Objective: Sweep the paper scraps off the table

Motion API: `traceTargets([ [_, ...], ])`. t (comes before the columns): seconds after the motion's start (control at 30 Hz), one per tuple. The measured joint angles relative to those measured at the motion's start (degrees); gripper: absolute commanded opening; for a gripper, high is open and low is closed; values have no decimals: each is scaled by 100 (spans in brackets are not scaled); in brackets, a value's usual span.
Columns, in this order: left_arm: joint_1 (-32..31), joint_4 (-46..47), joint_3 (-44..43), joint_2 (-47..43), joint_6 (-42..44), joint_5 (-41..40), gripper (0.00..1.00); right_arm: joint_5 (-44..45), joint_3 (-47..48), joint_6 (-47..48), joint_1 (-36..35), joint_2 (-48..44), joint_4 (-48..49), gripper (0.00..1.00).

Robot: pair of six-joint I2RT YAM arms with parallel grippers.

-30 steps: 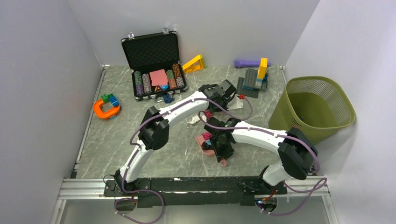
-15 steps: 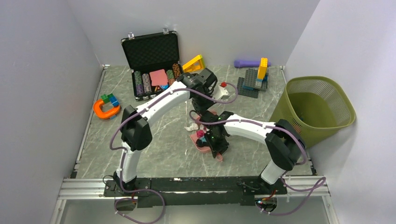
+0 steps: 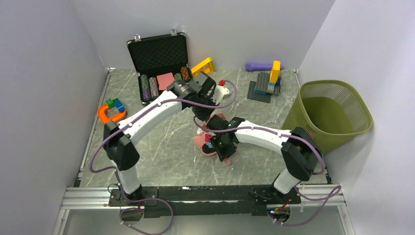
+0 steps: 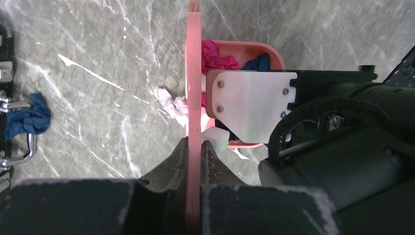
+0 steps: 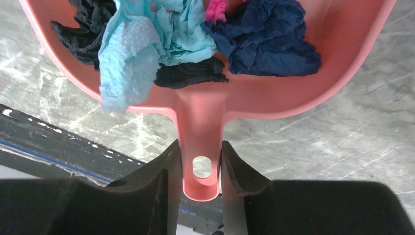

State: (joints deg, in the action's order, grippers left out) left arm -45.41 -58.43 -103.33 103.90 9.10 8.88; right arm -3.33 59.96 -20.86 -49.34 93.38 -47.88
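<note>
From above: mid-table (image 3: 161, 147), a pink dustpan (image 3: 201, 143) with paper scraps (image 3: 208, 138) in it, gripped from the near right by the right gripper (image 3: 222, 149). Just beyond, the left gripper (image 3: 205, 113), pointing down. Green basket (image 3: 333, 112) off to the right.

Left wrist: fingers closed tight on a thin pink blade (image 4: 194, 73), edge-on, right beside the dustpan. White wad (image 4: 171, 104) on the table just left of the blade; navy wad (image 4: 30, 117) well left.

Right wrist: fingers clamped on the dustpan's handle (image 5: 200, 147); teal, black, navy and magenta scraps heaped in the pan.

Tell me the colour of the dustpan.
Salmon pink; the dustpan shows best in the right wrist view.
</note>
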Motion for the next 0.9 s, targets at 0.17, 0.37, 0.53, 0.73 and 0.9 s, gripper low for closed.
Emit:
traceTargets([
  [0.17,221,428,511,-881,-605,57,0,328,-284,28,-74,-422,439,0],
  [0.37,1110,833,1335,-2514,-1316,656,0,754,-831,-280,9,-925,627,0],
  [0.53,1589,1154,1786,-3399,-1805,623,0,962,-903,-433,28,-1563,614,0],
  [0.73,2203,1327,2518,-4052,-2361,175,0,1241,-293,-688,28,-1912,-92,0],
  [0.9,2413,1300,3088,-4489,-2673,-116,0,1379,981,-984,326,-2031,-940,0],
])
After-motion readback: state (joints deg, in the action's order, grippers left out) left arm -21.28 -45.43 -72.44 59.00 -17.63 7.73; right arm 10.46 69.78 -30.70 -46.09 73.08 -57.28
